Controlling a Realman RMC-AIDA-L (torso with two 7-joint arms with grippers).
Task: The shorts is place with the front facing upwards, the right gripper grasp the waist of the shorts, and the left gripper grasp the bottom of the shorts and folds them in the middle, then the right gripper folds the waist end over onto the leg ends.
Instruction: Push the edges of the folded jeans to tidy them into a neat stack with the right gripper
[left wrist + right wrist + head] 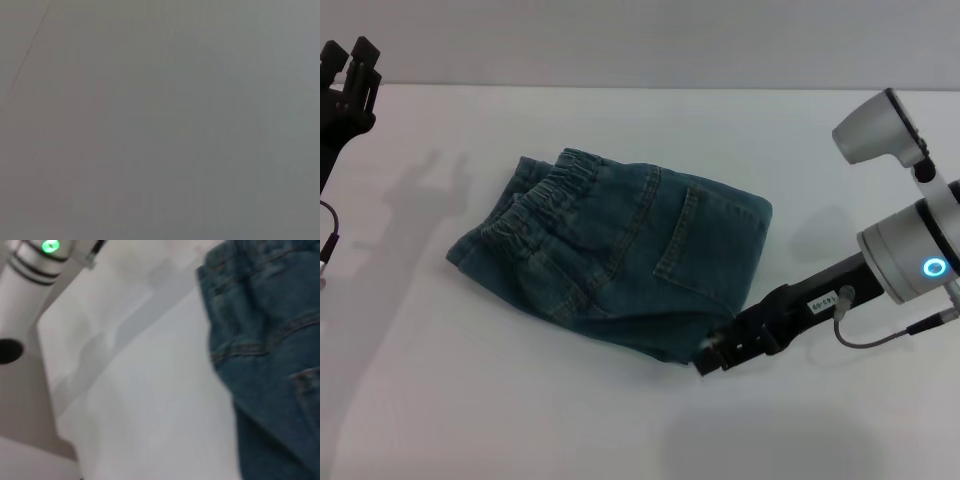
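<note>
Claw tips (703, 358) visible at shorts' near right corner

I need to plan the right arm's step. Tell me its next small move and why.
Probably draw the right gripper back off the shorts. They already lie folded in a compact stack, the waist on top toward the robot's left, and the gripper sits low at the near right corner; whether it grips cloth cannot be seen. The left gripper is parked far left.
</note>
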